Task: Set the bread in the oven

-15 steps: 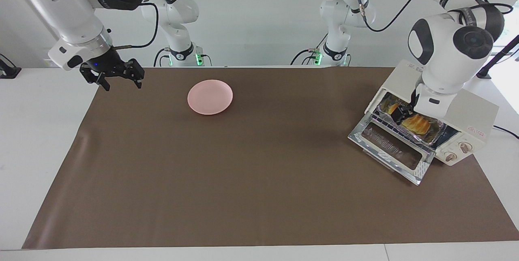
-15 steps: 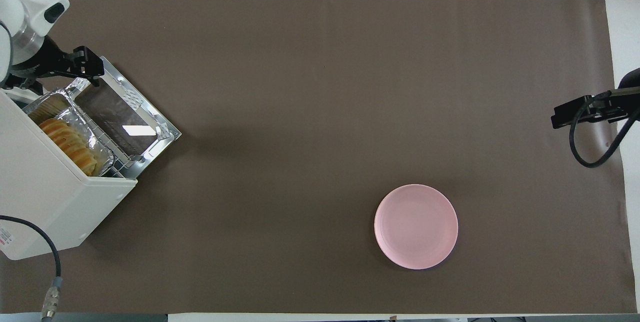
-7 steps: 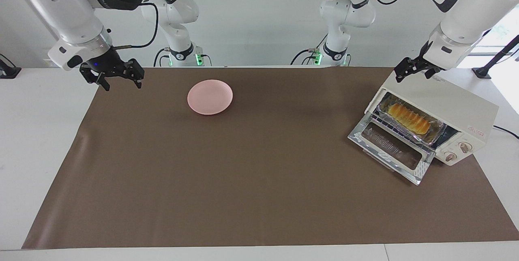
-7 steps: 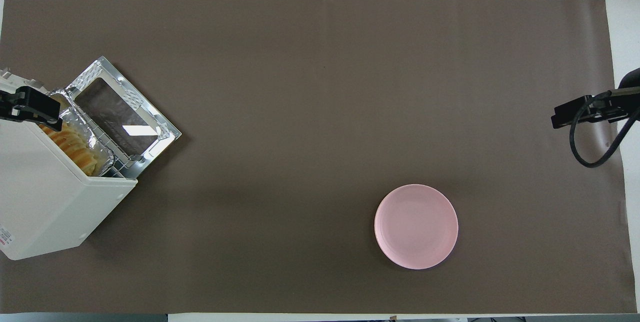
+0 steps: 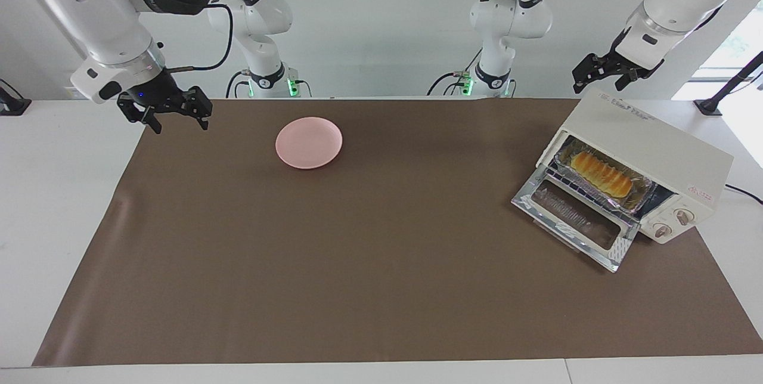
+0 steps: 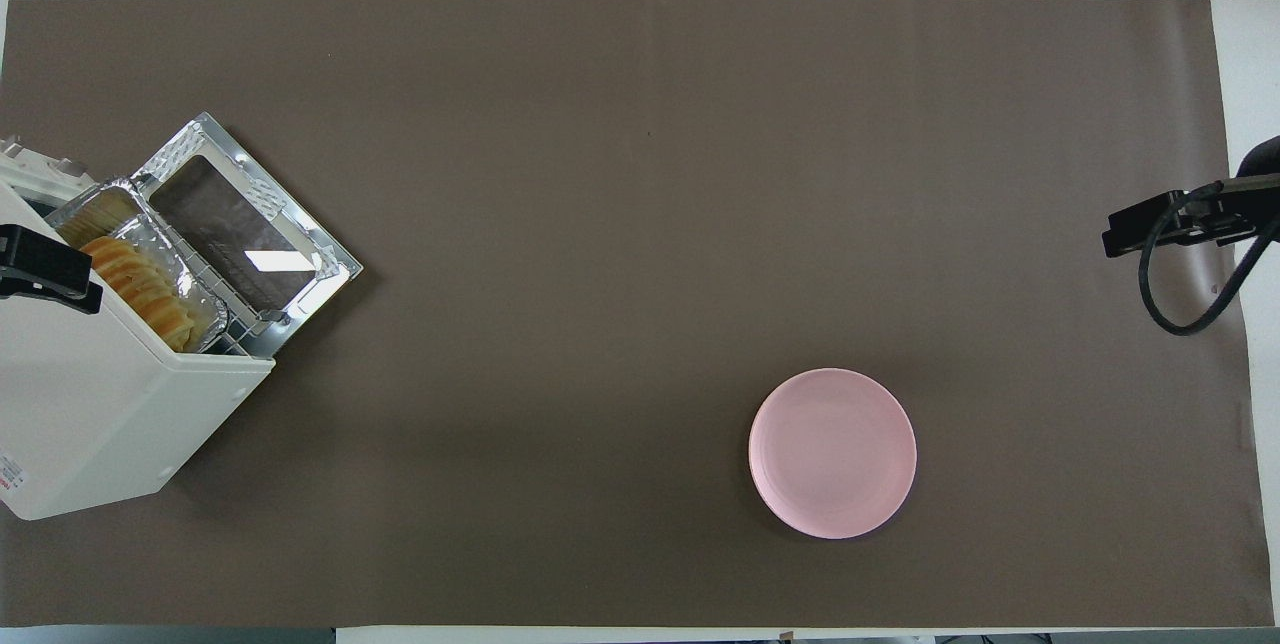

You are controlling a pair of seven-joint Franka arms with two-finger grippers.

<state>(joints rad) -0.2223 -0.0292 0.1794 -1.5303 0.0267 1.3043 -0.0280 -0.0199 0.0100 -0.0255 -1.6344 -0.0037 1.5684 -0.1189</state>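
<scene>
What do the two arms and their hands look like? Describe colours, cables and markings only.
Both arms are glossy white with rounded links and dark grey or black joint caps and bands; one dark band carries pale lettering too small to read. The right hand and left hand are black, two-fingered, on white wrist blocks. Black cables loop along both arms, and the bases show green lights.

Bright, even light from above, both views sharp. Soft, faint shadows sit under the pink plate (image 6: 832,452) and beside the oven (image 5: 653,160). A white glare patch flashes on its open glass door (image 6: 262,262) (daylight blooms at the facing view's edge).
</scene>
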